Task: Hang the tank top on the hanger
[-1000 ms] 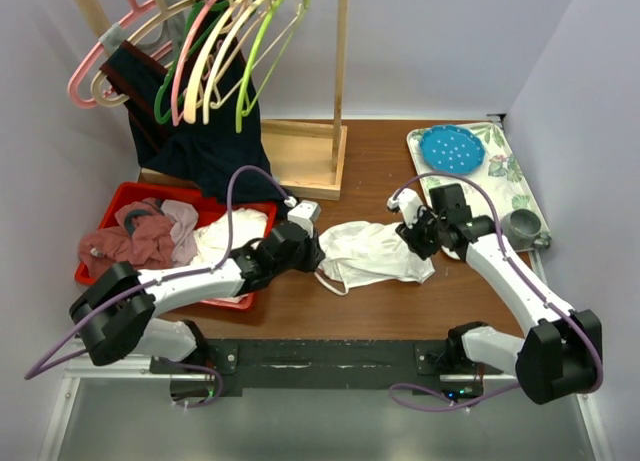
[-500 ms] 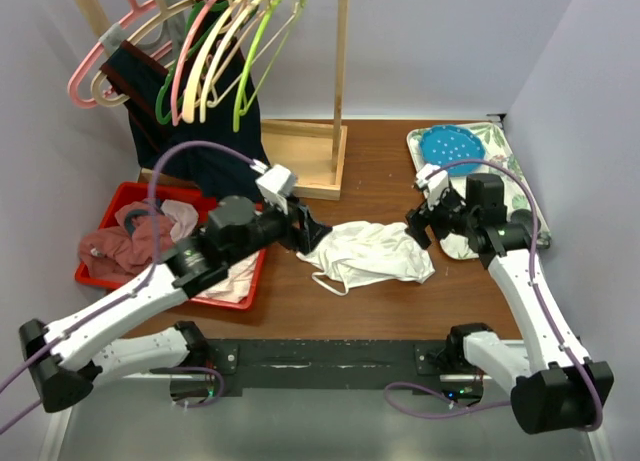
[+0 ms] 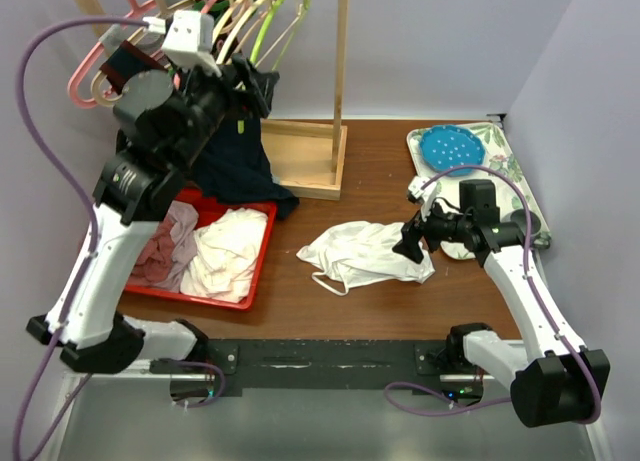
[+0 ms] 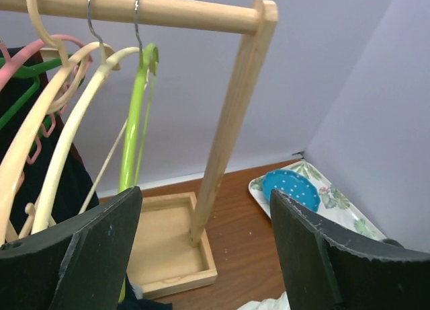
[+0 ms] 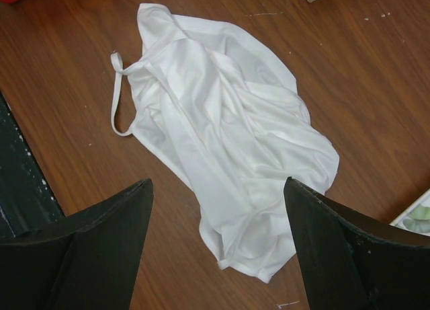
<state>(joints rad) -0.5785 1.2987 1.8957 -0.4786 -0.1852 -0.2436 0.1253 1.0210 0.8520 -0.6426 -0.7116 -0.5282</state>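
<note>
The white tank top (image 3: 365,253) lies crumpled on the brown table, a thin strap loop trailing at its near left edge; it fills the right wrist view (image 5: 228,135). My right gripper (image 3: 408,243) hovers open just above its right side, nothing between the fingers (image 5: 216,182). The lime hanger (image 4: 134,122) hangs by its hook on the wooden rail, the rightmost of the row (image 3: 272,16). My left gripper (image 3: 262,89) is raised high in front of the hangers, open and empty (image 4: 205,192), with the lime hanger just left of its gap.
A wooden rack (image 3: 342,81) with a box base (image 3: 305,161) holds pink, cream and dark green hangers and a navy garment (image 3: 235,166). A red bin (image 3: 268,236) of clothes sits at left. A floral tray (image 3: 505,171) with a blue plate (image 3: 451,149) and grey cup (image 3: 522,223) sits at right.
Both grippers opened and left the tank top on the table. The left arm swung from the table up to the hanger rail. The right gripper drew back slightly.
</note>
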